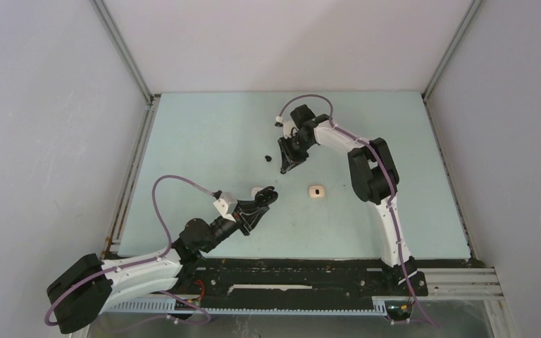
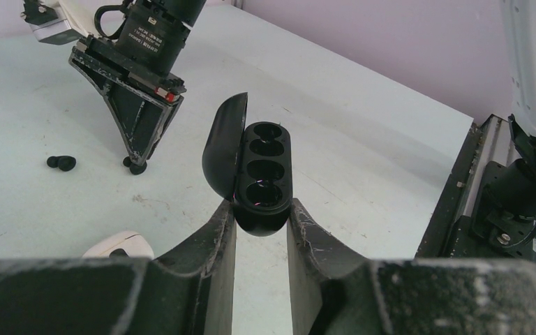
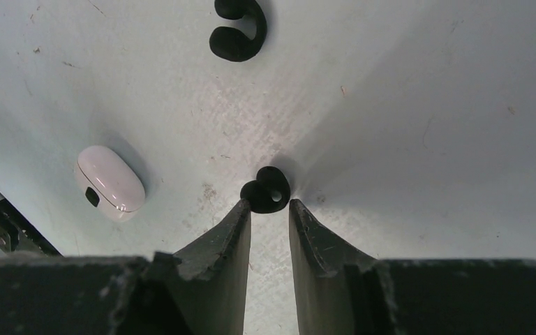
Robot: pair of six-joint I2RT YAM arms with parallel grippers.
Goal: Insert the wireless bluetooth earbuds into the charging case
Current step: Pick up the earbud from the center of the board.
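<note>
A matte, lightly scuffed pale green table [image 1: 204, 141] fills the middle of the overhead view, boxed in by plain grey walls. Just below centre there, the left gripper [image 2: 262, 209] is clamped on the rounded base of the black case [image 2: 264, 178]. The case is a glossy pebble held upright, its lid [image 2: 223, 146] hinged open to the left and a row of round wells [image 2: 265, 171] facing the wrist camera. Above centre, the right gripper [image 3: 269, 206] stands tip-down on the table, its jaws at a narrow gap with the tips at a black bud [image 3: 266, 190]. I cannot tell whether the bud is pinched, or how firmly. It is tiny, smooth and bean-like. A second bud [image 3: 237, 31], curled like a hook, lies well apart at the top of the right wrist view. A white case [image 3: 109, 183], glossy and egg-smooth, lies at the left. The step in hand seems to be the pick-up. So small and slick a shape could squirt out from hard fingertips, so the grip should sit across its widest part and the lift go straight and slow. Seating it will likely call for a steady case, an approach clear of the lid, and the bud turned to match its well.
</note>
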